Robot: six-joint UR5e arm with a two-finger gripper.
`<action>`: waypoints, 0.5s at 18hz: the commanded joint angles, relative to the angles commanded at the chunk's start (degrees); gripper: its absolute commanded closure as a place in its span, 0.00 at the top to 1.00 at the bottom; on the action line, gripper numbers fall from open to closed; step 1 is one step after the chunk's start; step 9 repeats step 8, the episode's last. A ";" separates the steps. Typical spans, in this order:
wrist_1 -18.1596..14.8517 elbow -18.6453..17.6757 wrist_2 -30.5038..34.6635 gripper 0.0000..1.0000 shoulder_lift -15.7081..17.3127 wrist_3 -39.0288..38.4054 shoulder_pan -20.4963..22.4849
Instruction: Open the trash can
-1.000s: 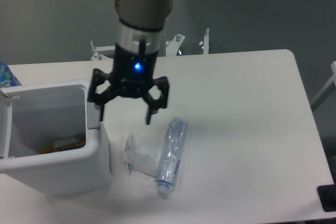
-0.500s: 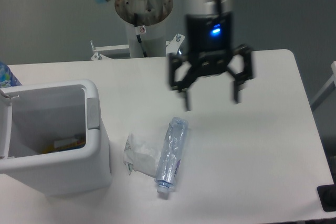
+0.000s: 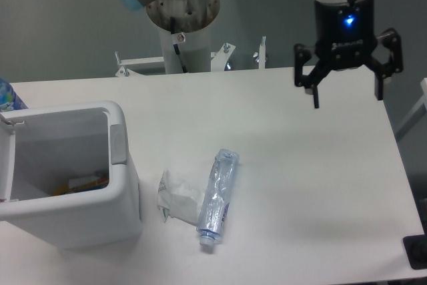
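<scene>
White flat-topped desk (image 3: 313,185), filling most of the frame. Large boxy white plastic trash can (image 3: 67,221) with rounded corners, at the lower left of the frame, standing on the desk; its top is open and the interior is visible, with a small yellowish item at the bottom. The white lid (image 3: 5,165) appears swung up at the far left edge, and the grey rectangular push button (image 3: 118,143) sits on the rim facing right. Judged from this, the opening is done and nothing of the task is left.

Robot arm, its grey base column (image 3: 181,25) at upper centre, wrist reaching to the upper right. Black two-finger claw (image 3: 347,95), with a blue light on its body, hangs pointing down over the desk's upper right edge, fingers spread apart and holding nothing, well apart from the trash can.

Clear crushed plastic bottle (image 3: 217,199), lying at lower centre. Crumpled white wrapper (image 3: 175,197), touching the bottle's left side.
</scene>
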 joint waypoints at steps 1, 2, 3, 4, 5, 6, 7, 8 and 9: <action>0.00 -0.44 0.45 1.00 0.09 1.50 0.09; 0.09 -0.88 0.55 1.00 0.09 2.39 0.09; 0.35 -1.14 0.55 1.00 0.17 2.40 0.09; 0.61 -1.23 0.55 1.00 0.26 2.40 0.26; 0.61 -1.32 0.55 1.00 0.35 2.48 0.61; 0.61 -1.32 0.46 1.00 0.35 2.48 0.88; 0.61 -1.41 0.46 1.00 0.35 2.48 0.97; 0.70 -1.41 0.46 1.00 0.35 2.48 0.97; 0.70 -1.41 0.46 1.00 0.35 2.48 0.97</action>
